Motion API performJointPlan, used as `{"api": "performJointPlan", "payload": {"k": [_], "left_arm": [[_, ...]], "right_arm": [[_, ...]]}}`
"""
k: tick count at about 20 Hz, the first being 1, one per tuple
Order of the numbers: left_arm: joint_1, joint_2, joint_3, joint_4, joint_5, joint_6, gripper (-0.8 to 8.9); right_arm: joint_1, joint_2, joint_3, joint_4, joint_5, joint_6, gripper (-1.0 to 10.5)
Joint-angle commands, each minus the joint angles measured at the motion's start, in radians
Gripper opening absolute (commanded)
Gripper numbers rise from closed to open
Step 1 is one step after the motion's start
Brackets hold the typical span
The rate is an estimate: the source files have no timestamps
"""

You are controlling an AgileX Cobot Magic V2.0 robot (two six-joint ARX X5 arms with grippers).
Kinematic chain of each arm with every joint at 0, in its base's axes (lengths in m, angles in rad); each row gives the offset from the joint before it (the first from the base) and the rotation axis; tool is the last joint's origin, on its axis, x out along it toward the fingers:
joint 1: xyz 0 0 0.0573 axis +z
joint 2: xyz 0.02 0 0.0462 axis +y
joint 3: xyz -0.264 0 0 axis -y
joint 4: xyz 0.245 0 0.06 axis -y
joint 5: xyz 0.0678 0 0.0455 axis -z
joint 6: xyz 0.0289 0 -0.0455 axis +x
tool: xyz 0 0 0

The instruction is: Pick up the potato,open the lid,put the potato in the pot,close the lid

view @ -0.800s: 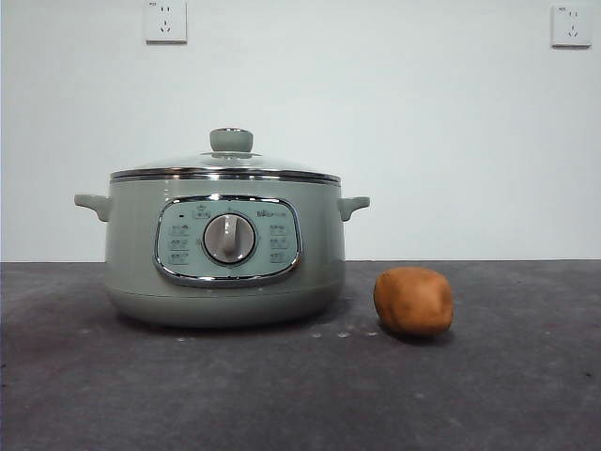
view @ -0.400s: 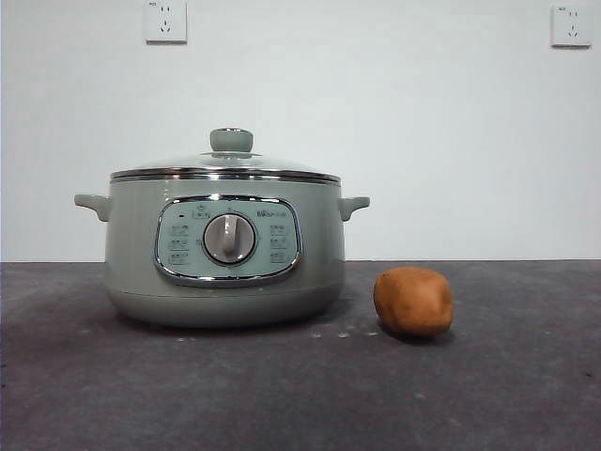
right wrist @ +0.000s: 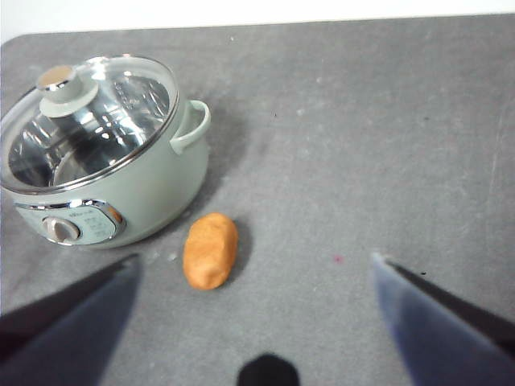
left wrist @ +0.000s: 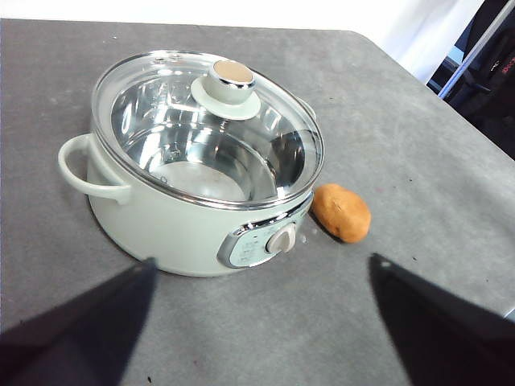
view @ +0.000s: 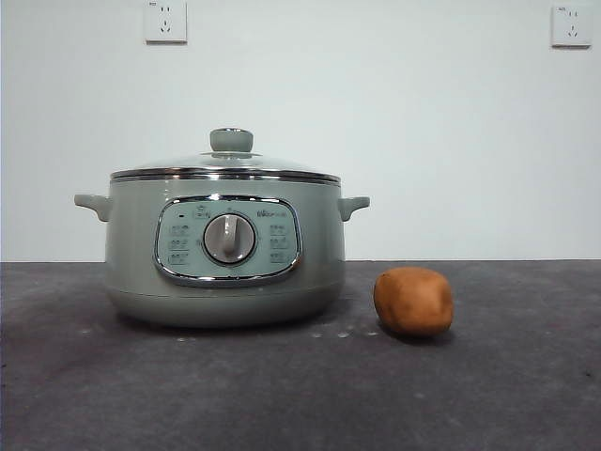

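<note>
Table [view: 526, 395]: dark grey, a bit scuffed, plain white wall behind it with two sockets up high.
Pot [view: 131, 263]: sage green, sits left of centre in the front view, control panel with the silver dial [view: 229, 238] facing the camera, a small handle sticking out each side. Upright, flat on the table.
Lid [view: 225, 167]: on the pot, seated level all round the chrome rim — green knob [view: 231, 140] on top. Through the glass in the wrist views you can see the shiny steel inside, nothing in it as far as I can tell.
Potato [view: 413, 301]: orange-brown, lying on the table just to the right of the pot, near it but not touching. Nothing holding it.
Left gripper [left wrist: 261, 277]: hanging up above the table, looking down at the pot and potato — jaws spread wide apart, nothing between them.
Right gripper [right wrist: 256, 269]: same deal, up high over the table on the potato's side, jaws wide apart and holding nothing. Neither arm shows in the front view.
</note>
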Motion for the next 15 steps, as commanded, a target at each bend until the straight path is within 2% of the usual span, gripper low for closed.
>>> {"api": "performJointPlan", "payload": {"k": [1,10,12,15], "left_arm": [[-0.003,0.002,0.022,-0.005,0.005,0.010,6.00],[-0.003,0.032,0.058,-0.015,0.005,0.012,5.99],[-0.003,0.036,0.058,-0.014,0.005,0.012,5.99],[-0.003,0.038,0.058,-0.015,0.005,0.011,5.99]], "right_arm": [[0.001,0.006,0.005,-0.006,-0.027,-0.003,6.4],[0.004,0.035,0.005,-0.006,-0.043,0.010,6.3],[0.029,0.071,0.005,0.008,-0.071,0.013,6.3],[0.091,0.170,0.005,0.052,-0.069,0.015,6.3]]}}
